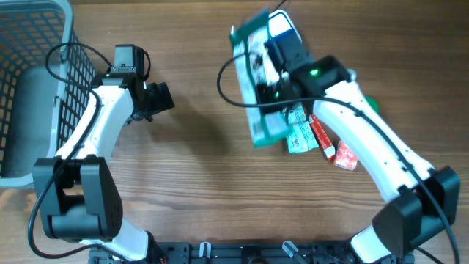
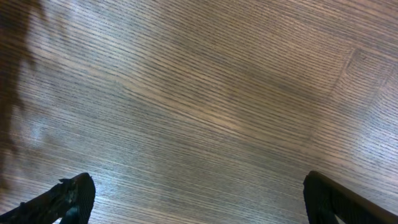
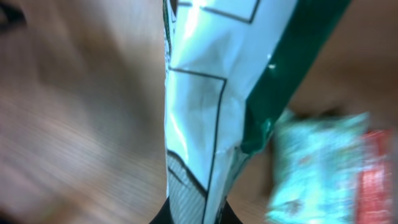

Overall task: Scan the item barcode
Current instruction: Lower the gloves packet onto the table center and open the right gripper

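Right pincer (image 1: 272, 73) clamped on one edge of the green-and-white packet (image 3: 199, 124), held above the desk (image 1: 198, 169) at 1 o'clock; left pincer (image 1: 157, 97) spread empty at 10 o'clock; the limp film could slip or fold, hiding its barcode.

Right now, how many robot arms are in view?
2. The left arm is by the basket; the right arm holds a green bag near the packets.

Wood-grain table (image 1: 198, 169) w/ soft glare; grey plastic basket (image 1: 29, 88) at far L edge.
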Controlling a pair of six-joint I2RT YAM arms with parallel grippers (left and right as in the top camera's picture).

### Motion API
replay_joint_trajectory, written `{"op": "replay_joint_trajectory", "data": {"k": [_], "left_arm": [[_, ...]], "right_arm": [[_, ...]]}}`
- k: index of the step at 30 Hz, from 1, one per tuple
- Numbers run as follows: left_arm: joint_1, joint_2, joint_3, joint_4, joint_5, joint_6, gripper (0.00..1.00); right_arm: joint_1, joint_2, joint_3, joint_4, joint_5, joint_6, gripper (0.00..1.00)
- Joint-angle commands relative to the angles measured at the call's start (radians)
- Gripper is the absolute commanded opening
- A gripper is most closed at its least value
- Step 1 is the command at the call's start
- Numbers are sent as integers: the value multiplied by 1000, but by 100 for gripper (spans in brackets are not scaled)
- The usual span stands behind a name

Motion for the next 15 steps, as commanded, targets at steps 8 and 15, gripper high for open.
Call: {"op": "replay_joint_trajectory", "data": {"k": [8, 15], "left_arm": [[2, -2, 6, 0, -13, 2, 100], [2, -2, 6, 0, -13, 2, 100]], "right_arm": [[0, 16, -309, 266, -128, 152, 72], [0, -40, -238, 214, -61, 150, 86]]}}
